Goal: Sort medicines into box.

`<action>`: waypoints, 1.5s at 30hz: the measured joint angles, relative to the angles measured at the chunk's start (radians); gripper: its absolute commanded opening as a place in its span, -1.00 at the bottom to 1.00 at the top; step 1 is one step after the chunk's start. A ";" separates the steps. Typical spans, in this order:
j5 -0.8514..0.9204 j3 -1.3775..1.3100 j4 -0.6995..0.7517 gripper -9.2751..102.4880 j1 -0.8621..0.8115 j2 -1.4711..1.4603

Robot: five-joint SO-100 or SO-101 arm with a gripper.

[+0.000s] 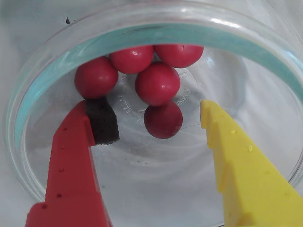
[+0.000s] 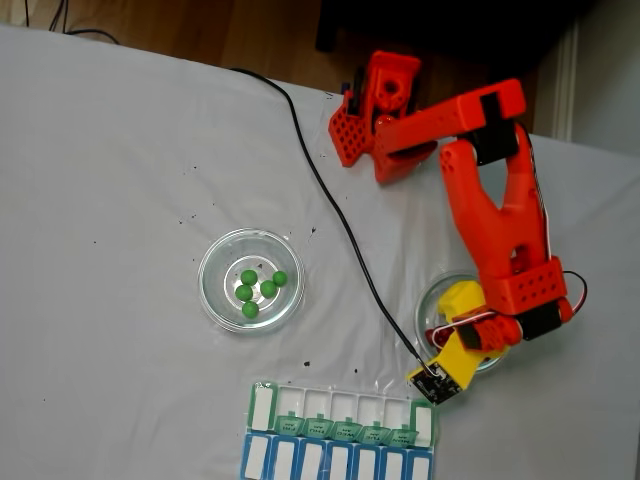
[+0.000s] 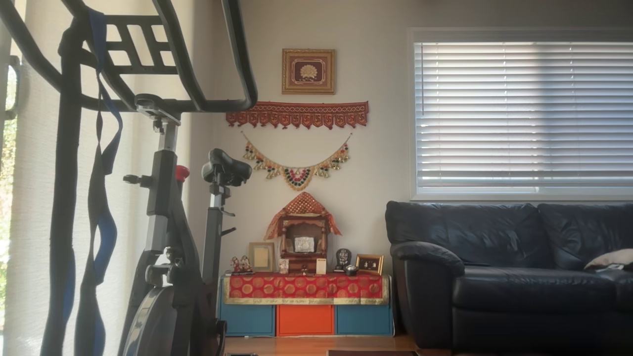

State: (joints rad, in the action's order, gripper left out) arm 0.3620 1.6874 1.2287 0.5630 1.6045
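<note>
— Seen in the wrist view: five glossy dark red pea-sized balls (image 1: 157, 83) clustered inside a round clear glass dish (image 1: 42, 109); four bunched against the far wall, touching one another; the fifth (image 1: 163, 120) just below them, nearest the claw.

— And the two-finger gripper (image 1: 158, 118)?

— Spread wide, lowered into the dish; red finger with a black foam pad (image 1: 102, 120) at left, yellow finger (image 1: 213, 118) at right; lowest red ball between the tips, touching neither; nothing held.

— Pictured from the fixed view above?

— Orange arm (image 2: 500, 215) bent over the same glass dish at right (image 2: 432, 295) on a white cloth-covered table (image 2: 120, 150); five bright green glossy balls (image 2: 258, 290) loose in a second round clear glass dish (image 2: 215, 295), well apart to the left.

— The long white pill organiser with translucent green flap lids (image 2: 340, 410)?

— Along the bottom edge, between the two dishes and below them; most green lids flipped open, white compartments showing; no ball visible in any; adjoining blue-lidded row (image 2: 335, 460) just beneath; black cable (image 2: 330, 210) trailing across the cloth.
</note>
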 measured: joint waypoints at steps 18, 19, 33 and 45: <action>0.000 0.048 -0.038 -0.36 0.011 0.003; 0.000 0.049 -0.044 -0.37 0.011 0.003; 0.000 0.054 -0.063 -0.47 0.020 0.005; 0.000 0.074 -0.081 -0.54 0.026 0.023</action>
State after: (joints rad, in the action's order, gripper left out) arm 0.3620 1.7610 1.1474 0.5890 1.6276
